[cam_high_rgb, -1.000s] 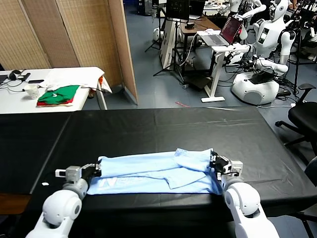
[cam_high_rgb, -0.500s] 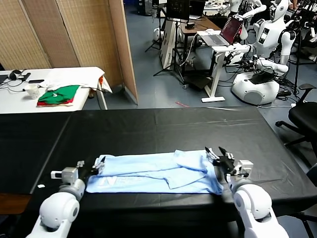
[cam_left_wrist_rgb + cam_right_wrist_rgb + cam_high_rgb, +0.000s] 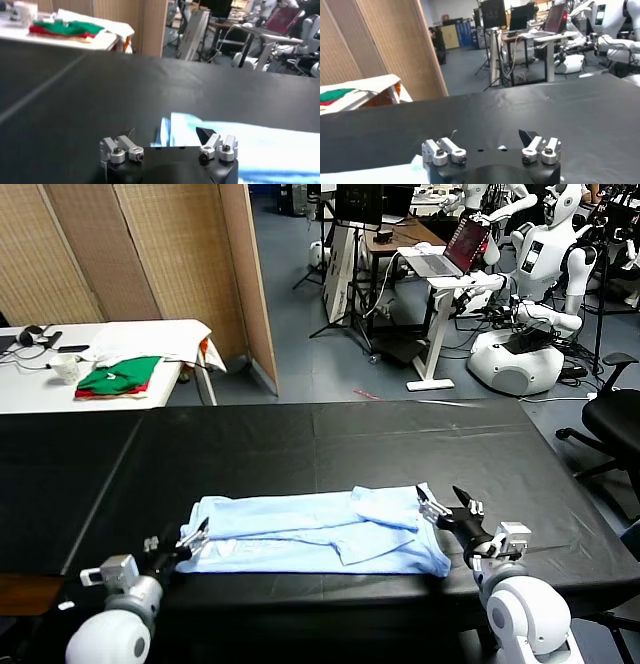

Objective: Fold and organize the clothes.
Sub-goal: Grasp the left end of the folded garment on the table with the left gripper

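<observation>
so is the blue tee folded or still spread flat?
Folded: the T-shirt lies as a long band on the black table, sleeve layers overlapping on top.

Robotics lab: parked humanoid robots (image 3: 525, 334)

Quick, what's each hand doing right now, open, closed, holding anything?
Left hand: open, holding nothing, at the T-shirt's left end.
Right hand: open, holding nothing, at its right end.

Left gripper (image 3: 169, 141) spread wide above the black table (image 3: 75, 95), the pale blue T-shirt (image 3: 260, 145) just beyond.
</observation>
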`<state>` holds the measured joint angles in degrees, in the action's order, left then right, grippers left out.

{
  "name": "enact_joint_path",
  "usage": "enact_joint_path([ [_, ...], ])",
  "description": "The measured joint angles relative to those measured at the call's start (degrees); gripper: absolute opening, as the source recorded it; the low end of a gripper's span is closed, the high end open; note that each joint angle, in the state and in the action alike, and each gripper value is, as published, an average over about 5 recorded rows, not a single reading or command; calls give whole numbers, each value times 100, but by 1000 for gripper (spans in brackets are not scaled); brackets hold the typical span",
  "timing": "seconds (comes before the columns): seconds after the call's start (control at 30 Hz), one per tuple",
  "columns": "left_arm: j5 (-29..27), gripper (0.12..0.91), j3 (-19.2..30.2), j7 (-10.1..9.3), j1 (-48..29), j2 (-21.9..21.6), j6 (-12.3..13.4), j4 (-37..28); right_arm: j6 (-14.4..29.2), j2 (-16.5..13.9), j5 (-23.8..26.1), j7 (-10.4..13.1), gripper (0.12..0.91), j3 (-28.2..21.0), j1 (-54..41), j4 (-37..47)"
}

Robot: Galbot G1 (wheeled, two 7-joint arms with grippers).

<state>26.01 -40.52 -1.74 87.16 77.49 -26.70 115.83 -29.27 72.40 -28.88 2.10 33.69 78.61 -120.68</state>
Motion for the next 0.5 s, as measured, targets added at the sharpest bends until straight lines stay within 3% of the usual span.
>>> enact_joint_path([
  [0.27,-176,870,69,162,27,243,151,-121,26,39,12,-1,907,0,3,-24],
  [0.37,-225,759,116,184,22,300,162,-124,31,53,15,-5,907,-12,-7,-33],
  [0.5,-211,511,137,156,10,351,151,-149,33,63,16,-8,907,-17,-23,-53],
])
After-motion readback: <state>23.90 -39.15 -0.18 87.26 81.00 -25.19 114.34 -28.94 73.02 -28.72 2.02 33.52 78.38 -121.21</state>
